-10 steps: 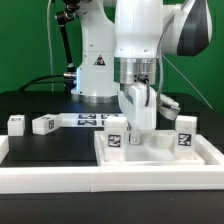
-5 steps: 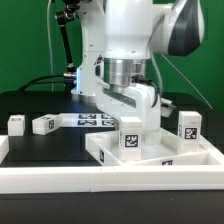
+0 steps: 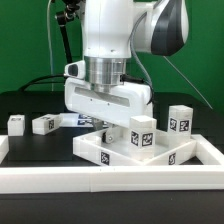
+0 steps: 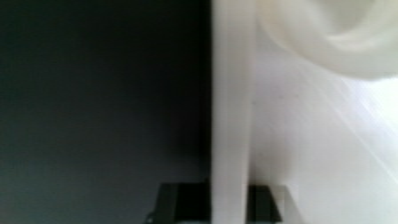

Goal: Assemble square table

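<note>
The square table's white slab (image 3: 120, 155) lies at the front, toward the exterior view's right, turned corner-on. Two tagged white legs stand upright on it, one at its near corner and one at the far right (image 3: 180, 122). My gripper (image 3: 107, 128) comes down from above onto the slab's far left part. In the wrist view the slab's edge (image 4: 228, 110) runs between my dark fingers (image 4: 180, 203), and the gripper (image 4: 222, 203) is shut on it. Two loose tagged legs lie on the black table at the left, one (image 3: 16, 123) beside the other (image 3: 44, 124).
The marker board (image 3: 84, 120) lies behind the slab near the arm's base. A long white rail (image 3: 60, 180) edges the front of the work surface, with a side rail running back at the right (image 3: 212, 152). The arm's wide hand (image 3: 105, 98) hides the slab's far side.
My wrist has turned and the slab has rotated with it. The two upright legs have swung round toward the exterior view's right and the slab now sits corner-on.
</note>
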`<state>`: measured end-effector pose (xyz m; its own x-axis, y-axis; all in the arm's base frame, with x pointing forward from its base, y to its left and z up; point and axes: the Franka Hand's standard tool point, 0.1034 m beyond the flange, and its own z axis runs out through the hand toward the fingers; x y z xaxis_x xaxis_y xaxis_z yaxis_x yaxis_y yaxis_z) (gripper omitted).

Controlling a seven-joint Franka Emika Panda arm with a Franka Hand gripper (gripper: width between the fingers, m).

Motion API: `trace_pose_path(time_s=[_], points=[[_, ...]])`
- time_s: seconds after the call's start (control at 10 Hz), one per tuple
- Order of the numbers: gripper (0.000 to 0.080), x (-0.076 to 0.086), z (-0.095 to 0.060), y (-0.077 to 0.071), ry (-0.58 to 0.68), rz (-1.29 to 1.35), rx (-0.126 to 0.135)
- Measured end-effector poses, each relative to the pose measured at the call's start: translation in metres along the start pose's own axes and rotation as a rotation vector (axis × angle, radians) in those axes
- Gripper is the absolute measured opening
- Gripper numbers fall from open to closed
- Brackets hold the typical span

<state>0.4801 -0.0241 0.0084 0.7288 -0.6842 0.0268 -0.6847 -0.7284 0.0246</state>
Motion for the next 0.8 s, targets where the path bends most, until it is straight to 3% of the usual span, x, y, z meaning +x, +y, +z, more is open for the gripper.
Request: trace_pose_path(time_s=[0.6,0.8], points=[[0.0057,0.007,0.0,0.006,0.009,-0.324,-0.008],[0.0057,0.013,-0.004,-0.001,0.018,-0.49,-0.017]])
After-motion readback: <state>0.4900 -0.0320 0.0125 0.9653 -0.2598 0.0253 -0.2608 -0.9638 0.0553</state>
